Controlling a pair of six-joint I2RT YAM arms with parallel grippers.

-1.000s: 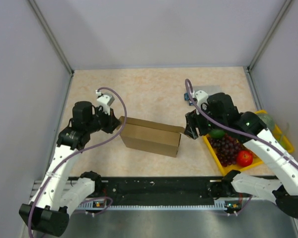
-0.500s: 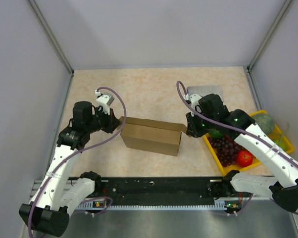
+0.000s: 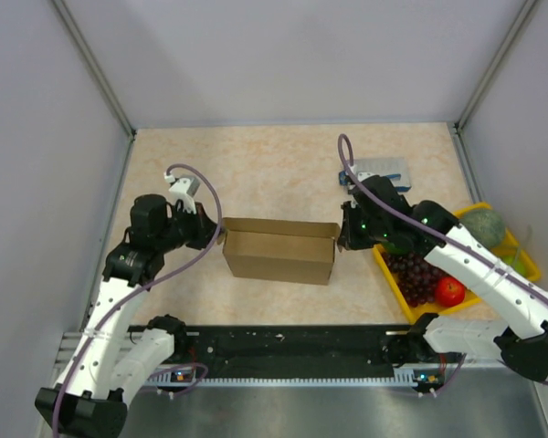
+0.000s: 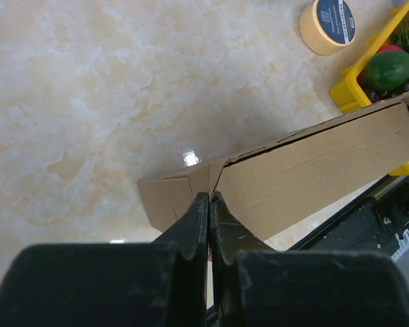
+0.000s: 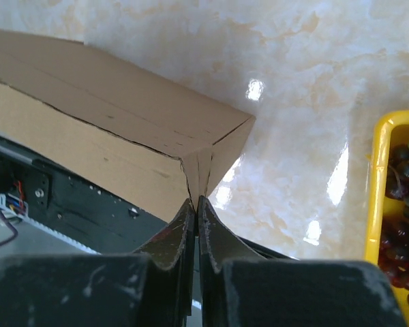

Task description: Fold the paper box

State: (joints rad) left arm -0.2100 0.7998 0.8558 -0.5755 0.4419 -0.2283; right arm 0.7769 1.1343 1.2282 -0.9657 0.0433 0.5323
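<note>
The paper box [image 3: 279, 255] is a plain brown carton lying in the middle of the table, its top open. My left gripper [image 3: 216, 233] is shut on the box's left end flap, and the left wrist view shows the fingertips [image 4: 209, 199] pinching the cardboard edge of the box [image 4: 313, 170]. My right gripper [image 3: 342, 239] is shut on the right end flap; in the right wrist view the pinched flap of the box [image 5: 116, 129] runs into the closed gripper [image 5: 195, 201].
A yellow tray [image 3: 521, 260] with grapes [image 3: 418, 274], a red fruit [image 3: 450, 291] and a green fruit stands at the right. A blue-and-white flat package [image 3: 381, 170] lies behind the right arm. A roll of tape [image 4: 330, 26] appears in the left wrist view. A black rail [image 3: 283, 345] runs along the near edge.
My right gripper moved in to the box's right end and closed on the flap. The box has shifted and squared up slightly, with both arms turned a little.
</note>
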